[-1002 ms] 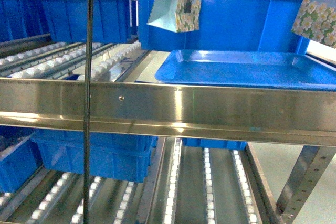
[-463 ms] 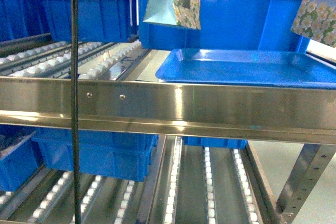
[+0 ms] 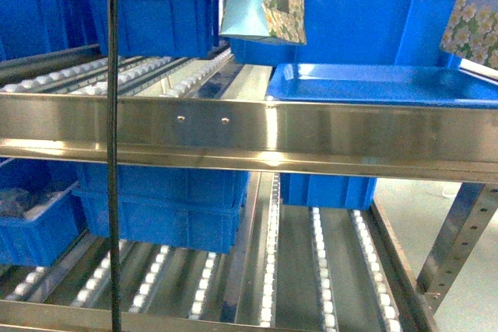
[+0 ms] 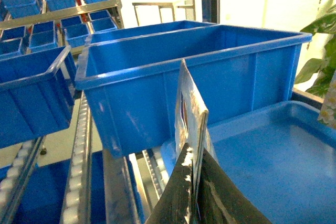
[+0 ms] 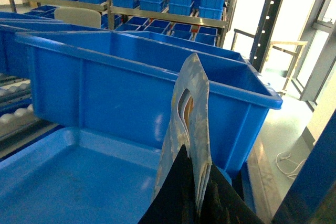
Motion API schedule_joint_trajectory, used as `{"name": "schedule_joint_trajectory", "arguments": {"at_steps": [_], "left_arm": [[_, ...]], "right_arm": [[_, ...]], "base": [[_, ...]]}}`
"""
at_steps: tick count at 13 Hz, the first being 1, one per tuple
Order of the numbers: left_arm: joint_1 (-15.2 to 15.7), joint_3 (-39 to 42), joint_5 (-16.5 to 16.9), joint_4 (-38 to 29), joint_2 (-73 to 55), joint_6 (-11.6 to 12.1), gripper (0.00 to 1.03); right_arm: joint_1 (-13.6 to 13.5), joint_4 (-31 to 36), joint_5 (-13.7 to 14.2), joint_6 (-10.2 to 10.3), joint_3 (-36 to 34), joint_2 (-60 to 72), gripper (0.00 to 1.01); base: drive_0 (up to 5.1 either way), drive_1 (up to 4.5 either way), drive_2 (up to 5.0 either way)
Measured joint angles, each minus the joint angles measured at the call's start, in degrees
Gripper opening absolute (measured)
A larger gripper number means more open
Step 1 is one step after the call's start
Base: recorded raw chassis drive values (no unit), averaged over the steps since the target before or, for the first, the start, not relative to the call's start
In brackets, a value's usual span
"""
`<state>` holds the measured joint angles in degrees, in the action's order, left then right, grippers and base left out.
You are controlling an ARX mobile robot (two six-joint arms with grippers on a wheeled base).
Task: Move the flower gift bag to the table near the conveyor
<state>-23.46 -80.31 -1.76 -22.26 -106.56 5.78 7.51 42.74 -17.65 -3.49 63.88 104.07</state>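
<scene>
Since a second ago the whole head view has slid: the conveyor (image 3: 257, 134) front rail and its screws sit further right in frame, the dark cable (image 3: 114, 145) has shifted left, and the stacked blue bins (image 3: 163, 207) on the lower lane show more of themselves, which reads as the base turning or rolling. By size next comes the big blue bin (image 4: 194, 72) at twelve o'clock behind the blue tray (image 3: 381, 83), which lies on the upper roller lane. Two flowered bags hang above that lane: one flower gift bag (image 3: 264, 1) at twelve o'clock in the head view, a second bag (image 3: 475, 17) at two o'clock, cut by the frame edge. The left gripper (image 4: 191, 198) is pinched on the first bag's top edge, so the bag hangs below the fingers with its long axis vertical; the right gripper (image 5: 197, 195) likewise is pressed on the handled top of the second bag. No table shows in any view. My judgement is that transport is mid-way, and the coming move turns on keeping each bag clear above the tray and the rail while the base swings toward wherever the table stands.
</scene>
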Motion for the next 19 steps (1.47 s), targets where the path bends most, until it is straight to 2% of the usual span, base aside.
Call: {"name": "schedule_joint_trajectory", "arguments": {"at_steps": [19], "left_arm": [[0.07, 0.02, -0.17, 0.17, 0.11, 0.00, 0.02]], "right_arm": [[0.00, 0.13, -0.02, 0.00, 0.00, 0.00, 0.02]], "base": [[-4.3, -0.35, 4.3]]}}
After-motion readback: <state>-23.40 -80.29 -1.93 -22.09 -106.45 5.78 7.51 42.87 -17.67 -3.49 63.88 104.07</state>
